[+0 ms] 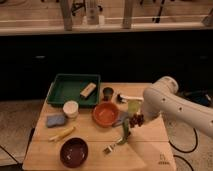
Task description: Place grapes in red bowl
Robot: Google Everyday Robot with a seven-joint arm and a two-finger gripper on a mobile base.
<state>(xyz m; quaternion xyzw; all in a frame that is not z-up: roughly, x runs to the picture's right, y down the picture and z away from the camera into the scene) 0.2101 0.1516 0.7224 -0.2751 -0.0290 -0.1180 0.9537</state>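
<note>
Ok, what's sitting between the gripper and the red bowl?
In the camera view, one small greyish item lies between the red bowl and the gripper, which hangs above the table beside it.

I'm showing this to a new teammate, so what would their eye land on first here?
The big white robot arm reaches in from the right, its hand at the dark grapes just right of the red bowl at the centre of the table. Next, the green tray at back left and the maroon bowl in front.

white arm (172, 104), end effector (136, 120) at tip
</note>
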